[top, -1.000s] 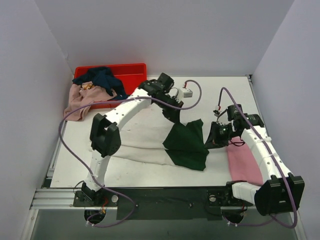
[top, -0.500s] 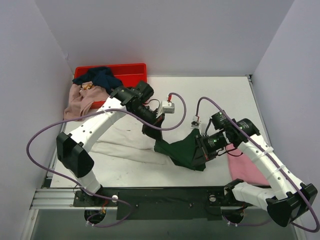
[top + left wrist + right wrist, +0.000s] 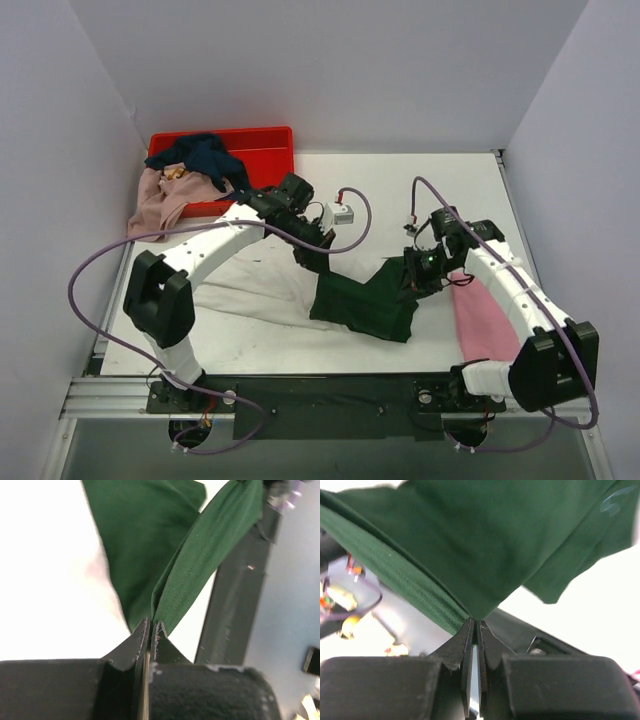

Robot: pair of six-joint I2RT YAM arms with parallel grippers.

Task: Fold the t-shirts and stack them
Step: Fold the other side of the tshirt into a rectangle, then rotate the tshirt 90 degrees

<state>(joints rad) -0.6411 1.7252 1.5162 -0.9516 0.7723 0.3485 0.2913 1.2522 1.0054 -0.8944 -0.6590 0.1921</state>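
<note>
moved since a second ago: both arms, leftward, dragging tee [image 3: 365,300] green end over white.
left gripper [image 3: 151,625]: clamped on green hem.
right gripper [image 3: 475,622]: pinching same hem, taut between.
tee: mid-table, half folded.
meaning: fold underway, stacking not yet.

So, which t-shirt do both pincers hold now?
The white and green t-shirt mid-table: left pincer and right pincer each pinch its green edge. The pink t-shirt lies unheld.

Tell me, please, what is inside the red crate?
A navy shirt is bunched in the left half of the crate, and a dusty pink shirt spills over its front rim. The right half shows bare red plastic. Anything beneath the shirts is covered.
</note>
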